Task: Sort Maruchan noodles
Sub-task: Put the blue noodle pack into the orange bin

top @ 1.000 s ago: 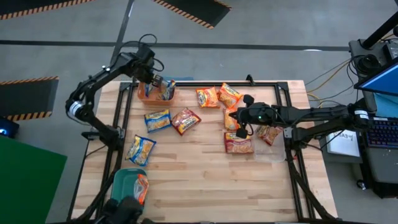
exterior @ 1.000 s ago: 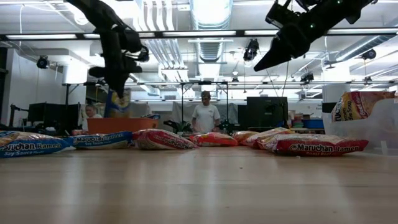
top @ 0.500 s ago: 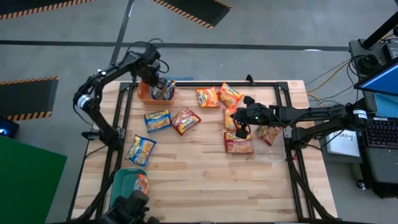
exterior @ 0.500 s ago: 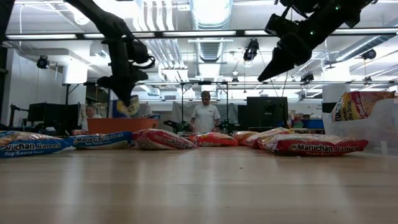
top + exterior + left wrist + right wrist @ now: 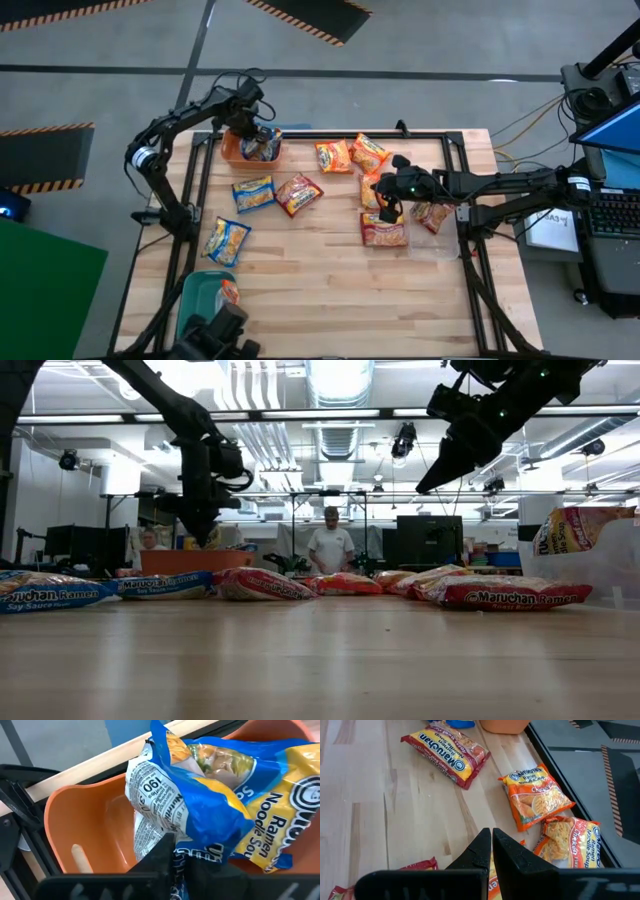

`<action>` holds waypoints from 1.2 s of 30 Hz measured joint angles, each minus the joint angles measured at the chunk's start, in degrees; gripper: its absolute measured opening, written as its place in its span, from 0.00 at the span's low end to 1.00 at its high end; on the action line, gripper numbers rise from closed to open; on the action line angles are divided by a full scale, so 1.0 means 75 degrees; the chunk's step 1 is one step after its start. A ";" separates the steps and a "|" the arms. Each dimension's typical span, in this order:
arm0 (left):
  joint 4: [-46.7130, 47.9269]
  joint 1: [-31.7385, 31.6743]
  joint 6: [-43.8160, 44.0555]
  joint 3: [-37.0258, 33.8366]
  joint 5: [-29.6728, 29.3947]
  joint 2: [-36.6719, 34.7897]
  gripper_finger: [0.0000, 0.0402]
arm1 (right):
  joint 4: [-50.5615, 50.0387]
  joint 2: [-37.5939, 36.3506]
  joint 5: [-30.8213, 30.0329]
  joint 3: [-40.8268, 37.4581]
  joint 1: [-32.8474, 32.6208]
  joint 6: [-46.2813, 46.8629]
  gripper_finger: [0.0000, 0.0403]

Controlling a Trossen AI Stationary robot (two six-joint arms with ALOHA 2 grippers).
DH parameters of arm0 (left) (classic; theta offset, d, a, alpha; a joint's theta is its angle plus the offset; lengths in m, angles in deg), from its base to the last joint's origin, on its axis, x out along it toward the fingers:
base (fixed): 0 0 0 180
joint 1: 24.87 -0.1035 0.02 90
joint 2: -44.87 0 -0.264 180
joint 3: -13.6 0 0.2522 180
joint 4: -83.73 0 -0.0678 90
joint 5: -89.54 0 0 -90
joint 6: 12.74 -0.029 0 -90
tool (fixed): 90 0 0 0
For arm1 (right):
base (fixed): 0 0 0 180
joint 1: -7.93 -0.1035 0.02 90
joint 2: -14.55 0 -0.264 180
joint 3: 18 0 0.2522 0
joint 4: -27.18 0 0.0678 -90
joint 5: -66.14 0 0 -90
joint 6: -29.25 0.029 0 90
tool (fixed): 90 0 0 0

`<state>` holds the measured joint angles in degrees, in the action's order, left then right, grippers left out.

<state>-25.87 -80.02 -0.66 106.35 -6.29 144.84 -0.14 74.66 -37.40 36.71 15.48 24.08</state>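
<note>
Near the counter's (image 5: 330, 290) front left corner a teal bin (image 5: 200, 292) holds one orange packet (image 5: 229, 293). Just beyond it, by the left edge, lies a blue-and-yellow packet (image 5: 227, 240). Toward the right edge rest two red packets. The right claw (image 5: 388, 205) hangs above an orange packet (image 5: 371, 192) mid-right, its fingers (image 5: 492, 851) pressed together and holding nothing. Farther back, left of centre, lie a second blue-and-yellow packet (image 5: 253, 192) and a red one (image 5: 298, 193); two orange packets (image 5: 334, 155) (image 5: 369, 153) sit near the far edge. At the far left corner the left claw (image 5: 250, 135) reaches into the orange bin (image 5: 236, 156), over blue-and-yellow packets (image 5: 235, 805) inside; whether its fingers grip one, I cannot tell.
</note>
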 joint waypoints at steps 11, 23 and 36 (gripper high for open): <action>-0.0150 0.0134 -0.0152 -0.0015 0.0030 -0.0218 0.33 | -0.0195 0.0000 -0.0002 -0.0003 0.0000 0.0011 0.02; -0.1469 0.0148 -0.0321 -0.0055 -0.0948 -0.0453 0.43 | -0.0204 -0.0003 -0.0005 -0.0006 0.0000 0.0032 0.02; -0.1281 0.0158 0.0033 -0.0149 -0.0976 0.0361 0.30 | -0.0215 -0.0003 -0.0005 -0.0031 0.0000 0.0103 0.02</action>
<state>-35.48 -78.84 -0.41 105.23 -13.61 147.55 -1.75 74.64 -37.44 36.48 15.48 24.85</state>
